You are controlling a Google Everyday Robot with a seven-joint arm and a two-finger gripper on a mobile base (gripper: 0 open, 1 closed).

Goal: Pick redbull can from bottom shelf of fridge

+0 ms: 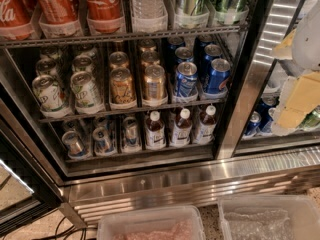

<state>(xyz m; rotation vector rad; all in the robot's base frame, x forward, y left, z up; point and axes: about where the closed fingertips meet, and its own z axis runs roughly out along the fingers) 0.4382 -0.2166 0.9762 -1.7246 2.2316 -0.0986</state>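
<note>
Camera view: hand [295,106] far right, 3 bottles [180,128] beside redbull can [131,134].

Dim fridge [250,84] interior, glare on its steel base [200,180], tool [299,96] overlit at right edge.

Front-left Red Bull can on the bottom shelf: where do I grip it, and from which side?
Probably grip the redbull can mid-body, coming straight in through the open front of the fridge. It stands upright at the front of the bottom shelf, a neighbouring can close beside it and the rack above low overhead. The gripper hangs outside, far right.
</note>
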